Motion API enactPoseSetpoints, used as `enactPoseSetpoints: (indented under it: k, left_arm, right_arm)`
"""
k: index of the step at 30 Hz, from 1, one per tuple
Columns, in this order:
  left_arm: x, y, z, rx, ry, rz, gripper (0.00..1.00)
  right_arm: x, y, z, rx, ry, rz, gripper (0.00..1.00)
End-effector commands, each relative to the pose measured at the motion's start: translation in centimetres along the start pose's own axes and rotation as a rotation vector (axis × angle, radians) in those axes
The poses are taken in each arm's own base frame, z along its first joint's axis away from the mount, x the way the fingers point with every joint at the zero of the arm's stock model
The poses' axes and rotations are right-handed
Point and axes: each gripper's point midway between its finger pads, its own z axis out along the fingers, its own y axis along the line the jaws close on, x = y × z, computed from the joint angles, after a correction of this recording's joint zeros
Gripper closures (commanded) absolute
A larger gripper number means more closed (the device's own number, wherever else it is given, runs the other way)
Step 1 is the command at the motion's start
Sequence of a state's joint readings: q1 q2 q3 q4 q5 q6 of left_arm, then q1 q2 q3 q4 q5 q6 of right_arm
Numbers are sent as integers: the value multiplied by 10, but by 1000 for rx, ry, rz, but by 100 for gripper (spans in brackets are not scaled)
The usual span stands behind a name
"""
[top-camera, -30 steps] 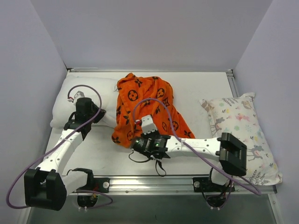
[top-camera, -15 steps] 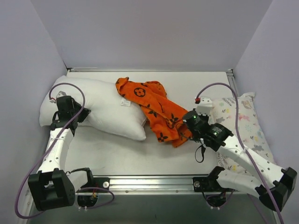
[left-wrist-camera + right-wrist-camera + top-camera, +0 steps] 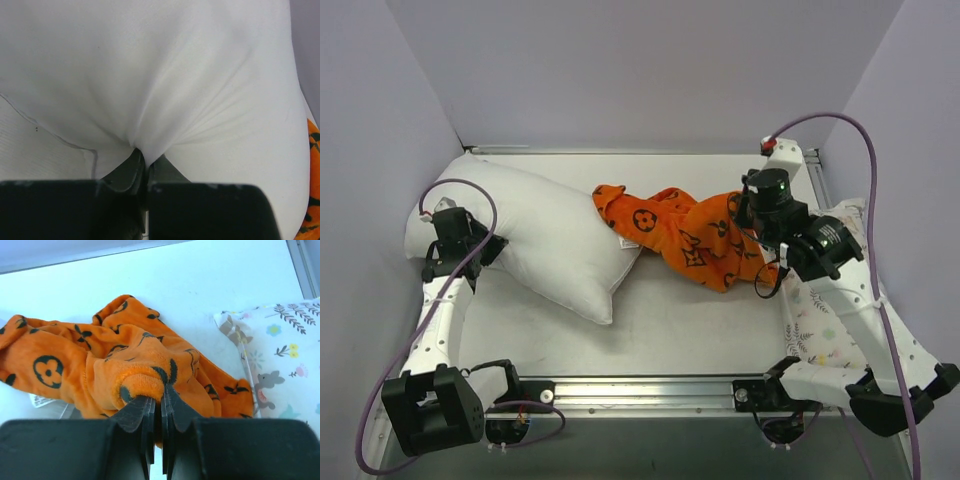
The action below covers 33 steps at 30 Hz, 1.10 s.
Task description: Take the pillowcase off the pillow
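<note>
Both of your grippers are pinched tight on cloth: the left gripper (image 3: 145, 161) has its jaws closed on a fold at the left end of the pillow (image 3: 545, 240), and the right gripper (image 3: 157, 399) is clamped on a bunched ridge of the pillowcase (image 3: 690, 232). Your pillowcase is being pulled up and to the right by the right gripper, its left end with the white tag (image 3: 629, 241) still on the pillow's right corner. Under your right arm, the animal-print pillow (image 3: 825, 330) lies along the table's right edge.
</note>
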<state>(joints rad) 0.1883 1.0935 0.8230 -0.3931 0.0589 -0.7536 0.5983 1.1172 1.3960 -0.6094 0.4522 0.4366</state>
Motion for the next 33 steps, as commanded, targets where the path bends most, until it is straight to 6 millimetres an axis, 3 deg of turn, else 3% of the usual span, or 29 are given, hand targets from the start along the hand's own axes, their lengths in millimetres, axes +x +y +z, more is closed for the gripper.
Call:
enactPoseSetpoints:
  k: [1, 4, 5, 7, 11, 15, 18, 26, 29, 33]
  left_arm:
    - [-22, -2, -4, 23, -95, 17, 100]
    - [-10, -3, 0, 32, -67, 37, 100]
    - [-4, -3, 1, 31, -57, 51, 100]
    - [1, 0, 3, 24, -47, 59, 100]
    - [6, 3, 7, 20, -36, 60, 100]
    - [7, 3, 10, 16, -29, 64, 100]
    - [8, 3, 10, 16, -25, 68, 100]
    - [16, 7, 16, 5, -7, 70, 100]
    - [22, 5, 18, 16, 7, 73, 100]
    - [29, -1, 15, 37, 14, 81, 100]
  right_arm:
    - [-60, 17, -15, -54, -108, 1, 100]
    - [-98, 20, -23, -49, -181, 2, 100]
    - [-125, 21, -38, -66, -245, 30, 100]
    - [-144, 17, -45, -45, -293, 27, 100]
    - [-194, 6, -85, -63, -439, 79, 100]
    - [-216, 3, -107, -91, -506, 90, 100]
    - [-221, 2, -113, -102, -528, 88, 100]
    - [-227, 26, -106, -188, -556, 68, 100]
    - [-228, 46, -81, -200, -529, 16, 100]
    - [-231, 59, -46, -199, -491, -16, 100]
